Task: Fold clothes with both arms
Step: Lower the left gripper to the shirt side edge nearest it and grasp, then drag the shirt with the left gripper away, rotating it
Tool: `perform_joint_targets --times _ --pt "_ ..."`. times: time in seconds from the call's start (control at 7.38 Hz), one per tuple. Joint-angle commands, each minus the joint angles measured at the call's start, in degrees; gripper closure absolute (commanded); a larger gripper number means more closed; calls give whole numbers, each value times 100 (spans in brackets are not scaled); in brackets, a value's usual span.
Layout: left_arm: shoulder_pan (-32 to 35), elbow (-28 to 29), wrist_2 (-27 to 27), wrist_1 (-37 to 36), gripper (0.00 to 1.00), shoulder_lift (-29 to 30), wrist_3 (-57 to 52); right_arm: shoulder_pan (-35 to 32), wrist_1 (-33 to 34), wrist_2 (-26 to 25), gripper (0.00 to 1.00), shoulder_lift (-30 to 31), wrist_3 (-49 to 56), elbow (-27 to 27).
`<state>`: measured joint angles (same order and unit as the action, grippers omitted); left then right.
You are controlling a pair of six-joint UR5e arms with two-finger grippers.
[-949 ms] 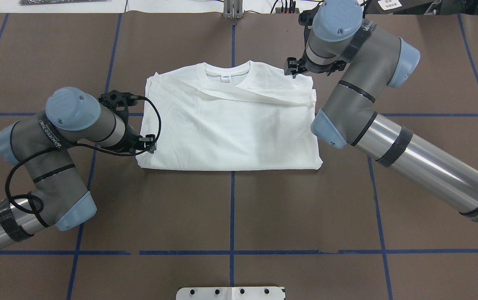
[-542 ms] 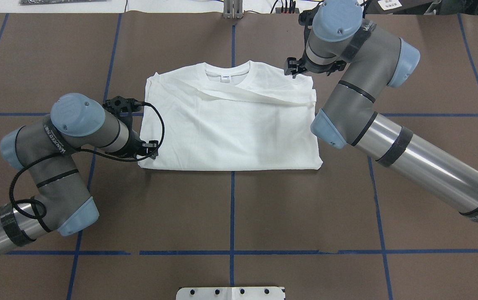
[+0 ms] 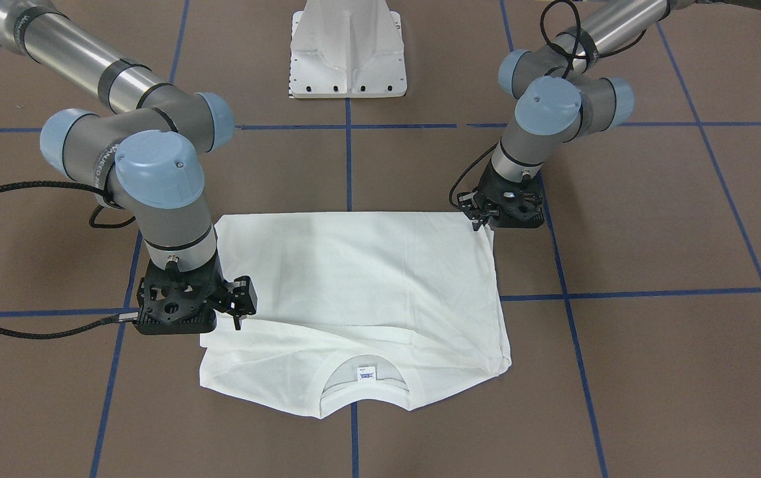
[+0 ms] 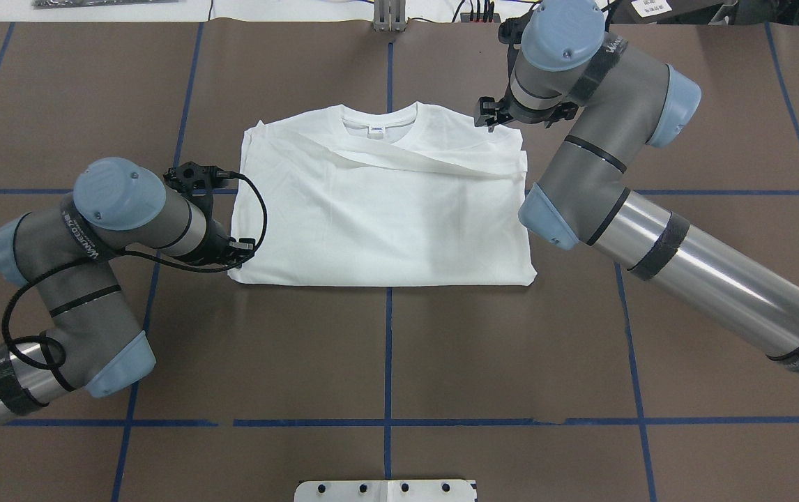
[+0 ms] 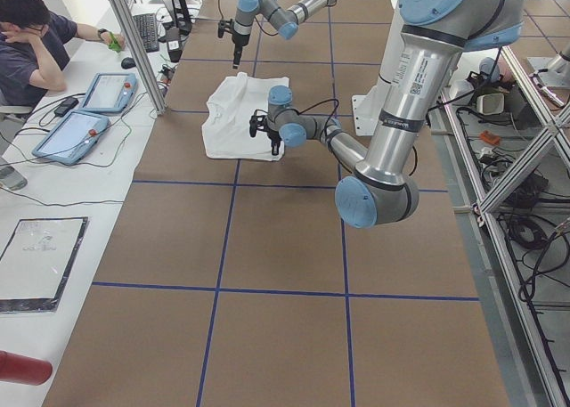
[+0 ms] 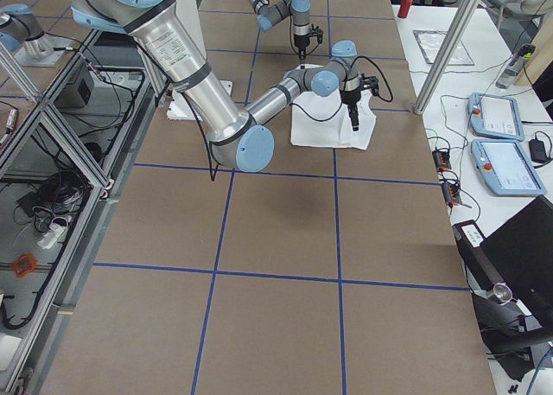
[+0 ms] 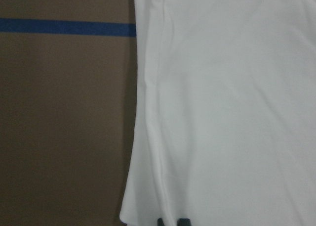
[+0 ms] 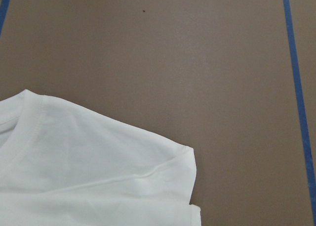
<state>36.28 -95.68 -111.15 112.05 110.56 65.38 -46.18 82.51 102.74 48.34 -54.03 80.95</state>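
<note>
The white shirt (image 4: pixel 385 209) lies folded flat at the table's middle, its plain side up and its neckline label (image 4: pixel 376 129) at the far edge. No printed text shows. My left gripper (image 4: pixel 242 251) is at the shirt's near left corner (image 3: pixel 483 222). In the left wrist view its fingertips (image 7: pixel 161 221) stand close together on the hem of the cloth (image 7: pixel 237 112). My right gripper (image 4: pixel 486 115) hovers over the far right shoulder (image 3: pixel 238 309). The right wrist view shows that shoulder (image 8: pixel 74 166) and no fingers, so the right gripper looks open and empty.
The white pedestal base (image 3: pixel 347 46) stands at the table's near middle edge. Blue tape lines (image 4: pixel 389 348) cross the brown table cover. An operator (image 5: pixel 36 33) sits beyond the far edge, with tablets (image 5: pixel 85 135) beside him.
My left gripper shifted slightly right and nearer along the shirt's left edge, then drew back left to the near corner. The right arm has not moved.
</note>
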Motion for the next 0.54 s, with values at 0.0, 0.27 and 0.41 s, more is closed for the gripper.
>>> perform_joint_targets --times 0.0,0.27,0.41 --pt "474 -83 6 -8 100 -419 -1047 13 2 -9 0 0 -11 -9" --pt "1526 694 23 27 100 -404 -2601 65 -7 -9 0 -9 -28 0" --pt "1975 1169 154 140 100 -230 -3218 83 -7 -9 0 -26 -28 0"
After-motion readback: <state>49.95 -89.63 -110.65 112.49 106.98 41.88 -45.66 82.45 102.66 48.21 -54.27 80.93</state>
